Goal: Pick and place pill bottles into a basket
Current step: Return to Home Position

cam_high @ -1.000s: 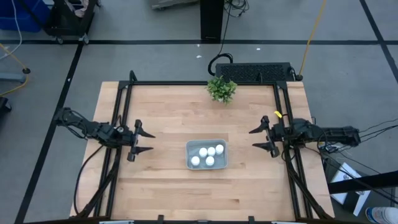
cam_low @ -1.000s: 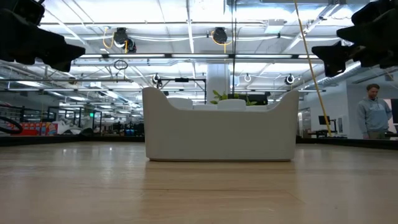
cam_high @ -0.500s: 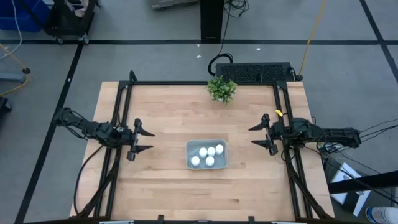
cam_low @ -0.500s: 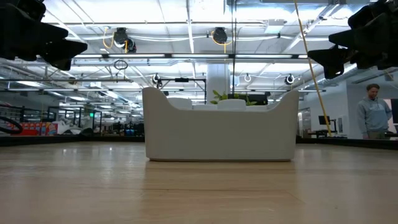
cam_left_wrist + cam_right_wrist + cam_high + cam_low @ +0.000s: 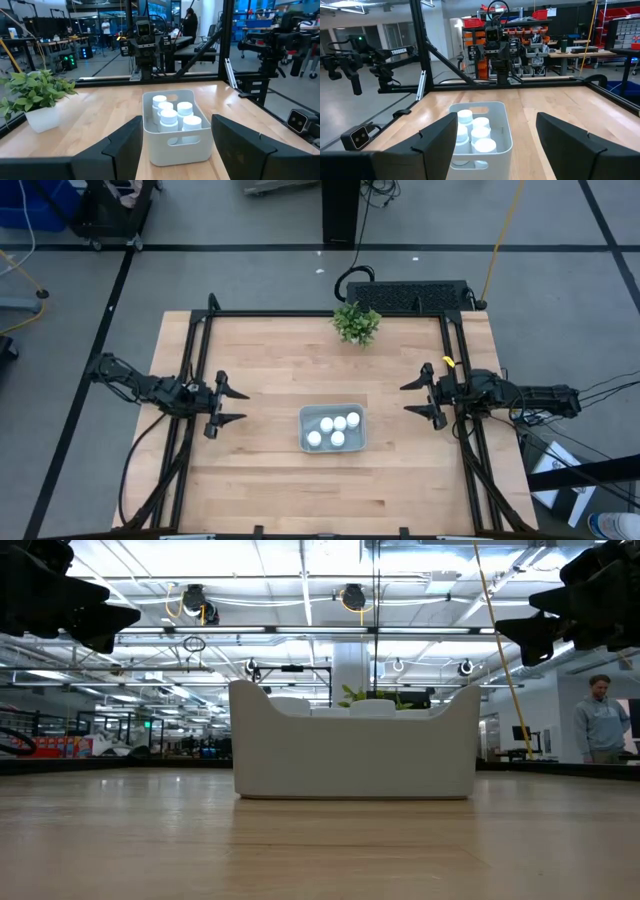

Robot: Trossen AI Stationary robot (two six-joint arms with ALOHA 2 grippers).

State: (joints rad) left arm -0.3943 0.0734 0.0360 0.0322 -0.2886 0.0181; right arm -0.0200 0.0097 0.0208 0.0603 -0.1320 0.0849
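Observation:
The pale basket (image 5: 308,442) stands on the table a little in front of its middle. Several white pill bottles (image 5: 337,439) stand upright inside it; they also show in the left wrist view (image 5: 170,116) and the right wrist view (image 5: 472,132). My left gripper (image 5: 238,406) is open and empty, raised over the table to the basket's left. My right gripper (image 5: 408,400) is open and empty, raised over the table to the basket's right. In the low view the basket's side wall (image 5: 355,755) hides all but the bottles' caps.
A small green plant (image 5: 356,323) in a white pot stands at the table's far edge, behind the basket. A black frame (image 5: 330,314) runs along the table's edges. A person (image 5: 601,720) stands in the room beyond the table, on the low view's right.
My right gripper has shifted slightly toward the basket and a little toward the table's far edge, still open and raised. The basket and bottles have kept still.

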